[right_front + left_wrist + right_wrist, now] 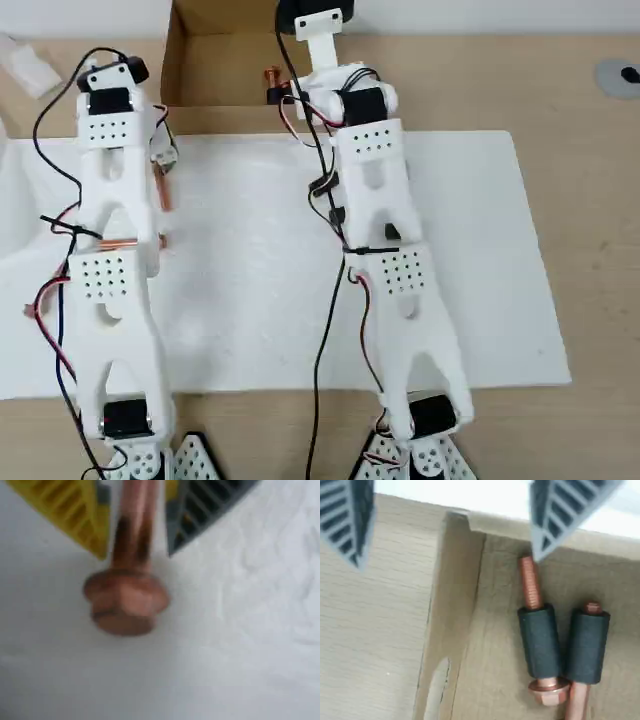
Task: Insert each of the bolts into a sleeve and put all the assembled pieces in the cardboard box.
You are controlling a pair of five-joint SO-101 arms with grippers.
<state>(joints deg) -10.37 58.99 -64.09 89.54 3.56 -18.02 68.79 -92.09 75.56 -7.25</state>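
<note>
A: Left gripper (136,554)?
B: Partly open around bolt (127,600), shank in line with it, head pointing away, over white sheet (250,630).
A: Right gripper (446,560)?
B: Open over cardboard box (455,605), two sleeved bolts (540,640) inside.

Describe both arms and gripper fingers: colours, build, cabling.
Left arm and right arm: white shells with hole grids, black servos, red and black cables. Left gripper: one yellow ribbed finger, one dark grey. Right gripper: both fingers grey, ribbed.

Wooden table (590,200) under white foam sheet (250,300), cardboard box (215,75) at far edge.
</note>
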